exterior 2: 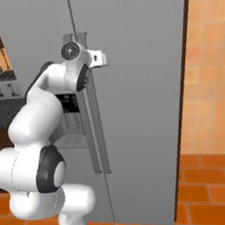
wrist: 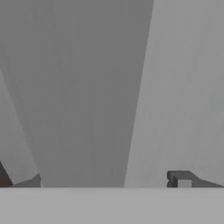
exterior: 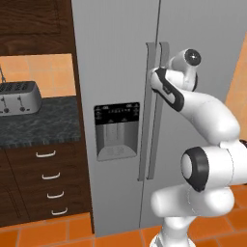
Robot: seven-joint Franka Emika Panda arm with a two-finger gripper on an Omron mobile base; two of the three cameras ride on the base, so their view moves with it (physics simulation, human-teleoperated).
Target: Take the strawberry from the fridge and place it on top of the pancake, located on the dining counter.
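Note:
The grey two-door fridge (exterior: 116, 58) (exterior 2: 140, 80) stands with both doors shut. Its two long vertical handles (exterior: 150, 120) (exterior 2: 95, 137) run down the middle seam. My gripper (exterior: 155, 73) (exterior 2: 91, 57) (wrist: 92, 178) is up against the top of these handles. In the hand view its dark fingertips (wrist: 179, 178) stand wide apart, open, with a grey vertical handle bar (wrist: 87, 109) between them and not touching them. The strawberry is hidden behind the shut doors. The pancake and the dining counter are out of view.
A black-panelled water dispenser (exterior: 117, 130) sits in the left door. Left of the fridge, a black-speckled worktop (exterior: 43, 125) carries a toaster (exterior: 17, 96) over dark wood drawers (exterior: 48, 178). An orange tiled wall (exterior 2: 209, 71) is on the right, above an orange tiled floor (exterior 2: 210, 192).

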